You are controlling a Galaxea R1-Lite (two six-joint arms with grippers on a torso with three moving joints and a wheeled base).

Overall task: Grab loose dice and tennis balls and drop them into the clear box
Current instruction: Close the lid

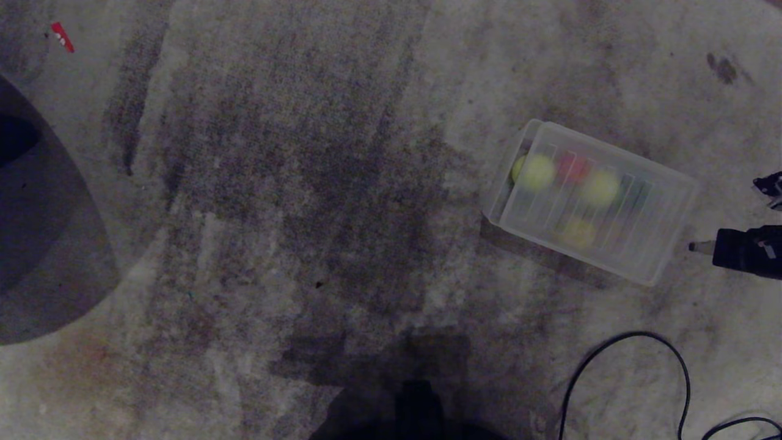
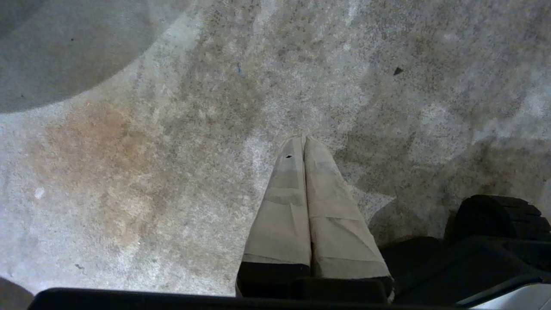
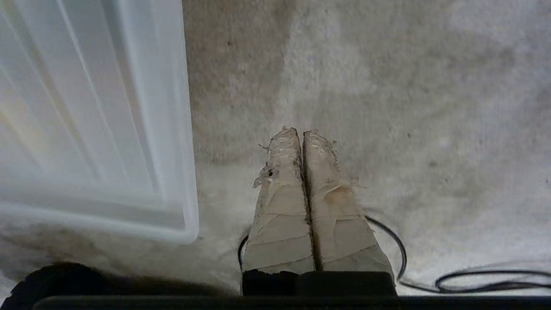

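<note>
Two fuzzy yellow-green tennis balls (image 1: 536, 173) and blurred red and yellow shapes, likely dice, lie inside the translucent frosted plastic clear box (image 1: 669, 235) on stained grey concrete (image 1: 305, 201). Just right of the box's short end, the nearer right gripper (image 3: 301, 133) is clenched empty; the left gripper (image 2: 303, 140), parked, likewise.

We are seeing the clear box (image 1: 663, 211) sitting on the floor (image 1: 305, 214) to our right, tennis balls (image 1: 537, 172) and dice (image 1: 573, 166) inside, our right claw (image 1: 693, 247) just beside its right end, a cable (image 1: 635, 366) lying nearer us.
</note>
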